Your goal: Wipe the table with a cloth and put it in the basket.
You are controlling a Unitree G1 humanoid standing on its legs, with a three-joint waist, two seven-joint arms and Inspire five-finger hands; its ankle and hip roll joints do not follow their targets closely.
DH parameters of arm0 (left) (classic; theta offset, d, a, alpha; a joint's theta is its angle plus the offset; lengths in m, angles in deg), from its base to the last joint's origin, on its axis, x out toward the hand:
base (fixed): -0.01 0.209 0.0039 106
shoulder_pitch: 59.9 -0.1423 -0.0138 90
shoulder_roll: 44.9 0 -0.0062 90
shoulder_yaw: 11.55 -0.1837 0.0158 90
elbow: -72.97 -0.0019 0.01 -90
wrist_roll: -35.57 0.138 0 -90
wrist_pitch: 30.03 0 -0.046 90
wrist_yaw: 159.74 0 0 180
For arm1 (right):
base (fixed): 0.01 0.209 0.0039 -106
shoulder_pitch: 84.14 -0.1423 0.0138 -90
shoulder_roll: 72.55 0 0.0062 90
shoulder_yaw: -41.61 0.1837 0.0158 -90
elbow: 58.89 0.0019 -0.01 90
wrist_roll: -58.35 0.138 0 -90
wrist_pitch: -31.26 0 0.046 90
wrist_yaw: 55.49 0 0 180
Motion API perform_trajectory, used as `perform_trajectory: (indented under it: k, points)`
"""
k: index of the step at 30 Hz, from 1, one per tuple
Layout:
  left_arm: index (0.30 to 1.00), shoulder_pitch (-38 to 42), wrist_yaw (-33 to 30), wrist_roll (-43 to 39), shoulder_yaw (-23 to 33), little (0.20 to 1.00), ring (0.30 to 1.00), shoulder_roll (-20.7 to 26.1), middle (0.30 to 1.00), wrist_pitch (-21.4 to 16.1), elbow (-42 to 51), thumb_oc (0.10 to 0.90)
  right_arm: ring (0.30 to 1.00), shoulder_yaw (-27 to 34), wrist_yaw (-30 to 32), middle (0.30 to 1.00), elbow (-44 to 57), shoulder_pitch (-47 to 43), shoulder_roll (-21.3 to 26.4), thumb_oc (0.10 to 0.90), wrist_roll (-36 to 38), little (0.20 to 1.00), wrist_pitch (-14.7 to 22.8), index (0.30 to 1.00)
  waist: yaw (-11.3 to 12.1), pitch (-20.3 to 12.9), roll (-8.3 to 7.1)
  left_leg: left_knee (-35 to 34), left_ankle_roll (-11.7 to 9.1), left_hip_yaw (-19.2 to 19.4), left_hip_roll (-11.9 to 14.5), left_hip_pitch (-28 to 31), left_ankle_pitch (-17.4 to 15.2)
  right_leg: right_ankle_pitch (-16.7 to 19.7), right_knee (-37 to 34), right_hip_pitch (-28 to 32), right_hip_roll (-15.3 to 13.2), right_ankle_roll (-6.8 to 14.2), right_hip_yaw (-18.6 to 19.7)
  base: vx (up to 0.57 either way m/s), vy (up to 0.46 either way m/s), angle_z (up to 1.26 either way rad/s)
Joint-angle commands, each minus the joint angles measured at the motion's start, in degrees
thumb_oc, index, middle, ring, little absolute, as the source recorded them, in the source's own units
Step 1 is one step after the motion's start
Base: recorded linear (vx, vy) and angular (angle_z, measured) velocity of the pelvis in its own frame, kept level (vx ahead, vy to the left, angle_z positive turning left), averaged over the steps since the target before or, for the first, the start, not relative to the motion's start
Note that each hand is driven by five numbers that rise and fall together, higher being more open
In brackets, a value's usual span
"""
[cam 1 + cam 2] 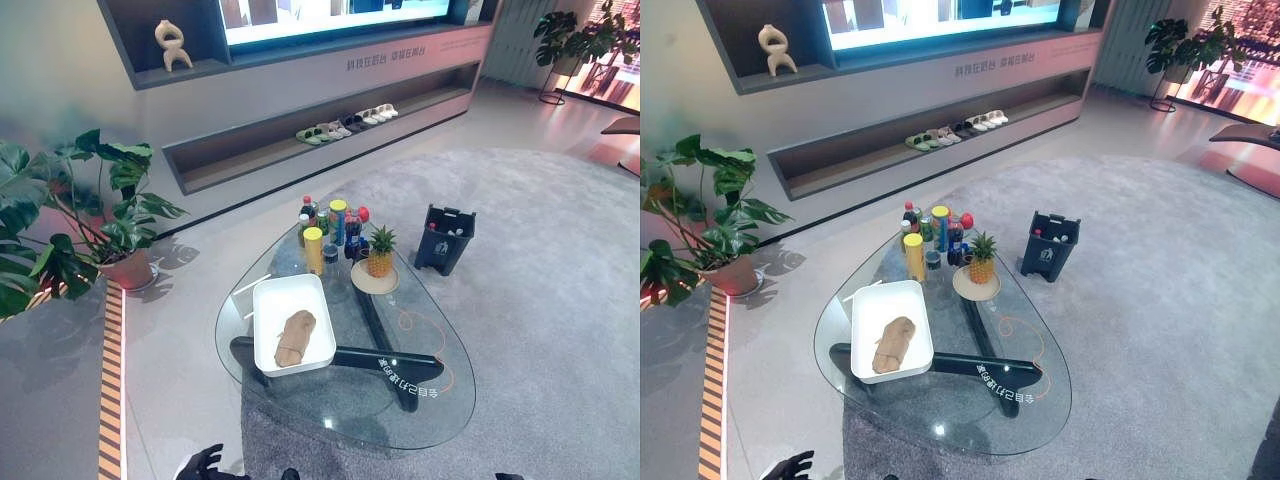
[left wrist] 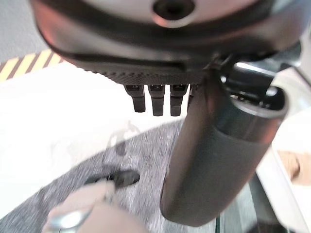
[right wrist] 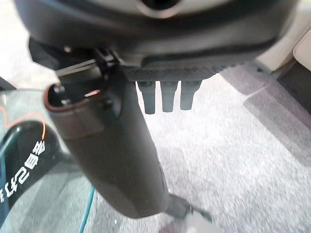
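The glass counter (image 1: 420, 400) stands on a grey carpet (image 1: 540, 260), with a dark base (image 1: 385, 365) visible through the top. A white basket (image 1: 262, 330), a shallow rectangular tray, rests on the counter's left part. The brown cloth (image 1: 294, 338) lies bunched inside the basket, within its rim.

At the far end of the counter stands a cluster of bottles (image 1: 340, 222), including a yellow bottle (image 1: 314, 249) on the side nearest the basket. A pineapple (image 1: 380, 251) stands upright on a round plate (image 1: 374, 281) just beside the bottles. A thin orange cord (image 1: 432, 330) loops on the right part of the counter.

A dark bin (image 1: 444, 238) stands on the carpet to the right of the counter, apart from it. A potted plant (image 1: 95, 215) stands on the floor at the left. A low shelf along the wall holds a row of shoes (image 1: 346, 122), and a pale sculpture (image 1: 173, 45) stands on an upper shelf.

The left hand (image 1: 205, 462) shows at the lower edge of the left eye view, below the counter's near edge and clear of the cloth. In the left wrist view its fingers (image 2: 158, 99) extend straight and grasp nothing, with the carpet beyond them. In the right wrist view the right hand (image 3: 116, 145) has its fingers (image 3: 167, 97) likewise extended, nothing between them, above the carpet beside the counter's edge.
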Motion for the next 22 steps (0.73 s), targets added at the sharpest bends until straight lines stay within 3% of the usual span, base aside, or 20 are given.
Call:
perform_trajectory:
  k: [1, 22]
  points:
    - [0.9, 6.23, 2.49, 0.49, 0.33, 0.9, 0.9, 1.18, 0.9, 1.12, -2.27, 0.8, 0.9, -2.6, -0.71, 0.9, -2.43, -4.54, 1.03, 0.8, -1.98, 0.9, -0.2, 0.9, 0.66, 2.72, -0.41, 0.34, 0.01, 3.47, -0.18, 4.04, -4.71, 1.23, 2.42, 0.16, -1.77, 2.0, -1.18, 0.0, 0.0, 0.0]
    - [0.9, 7.28, 1.94, 0.76, -1.54, 0.9, 0.9, -1.51, 0.9, 2.91, -3.3, 0.8, 0.9, -7.0, -4.08, 0.9, -1.99, -4.88, -1.24, 0.8, -5.16, 0.9, -3.48, 0.9, -0.35, 2.49, -0.72, 0.34, -0.31, 3.46, 0.51, 4.37, -4.91, 1.51, 1.44, 0.34, -1.23, 1.64, 0.12, 0.0, 0.0, -0.02]
